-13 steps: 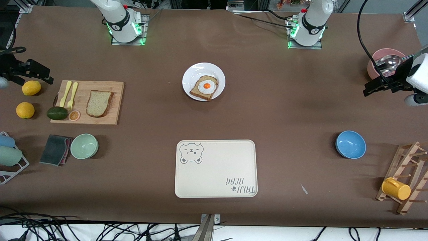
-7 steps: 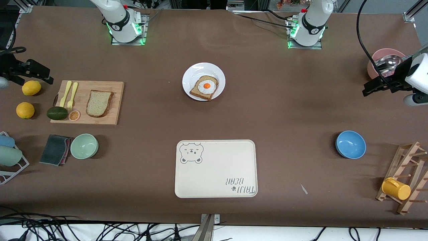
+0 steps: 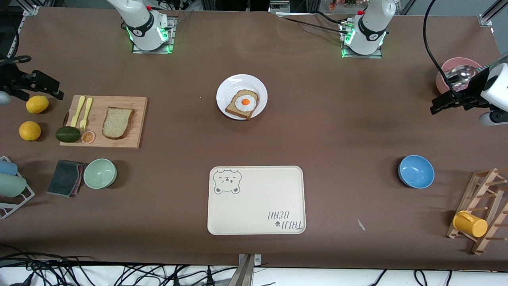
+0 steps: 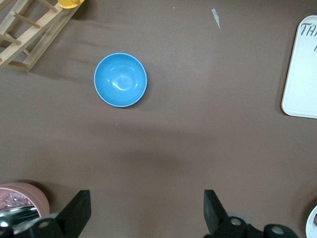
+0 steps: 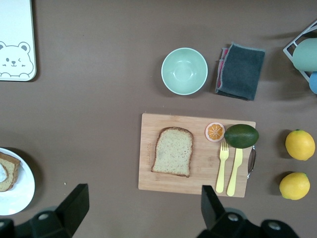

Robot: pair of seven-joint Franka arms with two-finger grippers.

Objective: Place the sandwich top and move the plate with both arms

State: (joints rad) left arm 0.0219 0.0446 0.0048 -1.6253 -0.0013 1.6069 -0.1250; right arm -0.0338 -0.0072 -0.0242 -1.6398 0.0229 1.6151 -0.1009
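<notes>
A: Where is the sandwich top (image 3: 118,122)?

B: It lies flat on the wooden cutting board (image 3: 135,140) toward the right arm's end of the worktop (image 3: 341,131), with nothing gripping it. On the same board are a yellow fork and knife (image 3: 82,111), an orange slice (image 3: 87,137) and an avocado (image 3: 68,134).

A: And the plate (image 3: 230,84)?

B: It sits mid-worktop, between the two arm bases and nearer to the camera than they are, carrying the toast with a fried egg (image 3: 242,104). The bear tray (image 3: 256,200) lies nearer to the camera than the plate, well apart from it.

A: The grippers?

B: The right gripper (image 5: 141,210) hangs over the worktop just beside the cutting board, fingers spread wide with nothing between them. The left gripper (image 4: 146,213) hangs over bare worktop near the pink bowl (image 3: 456,65) with the metal ladle (image 3: 460,75) in it, fingers also spread wide, holding nothing. The blue bowl (image 4: 120,80) shows in its wrist view.
</notes>
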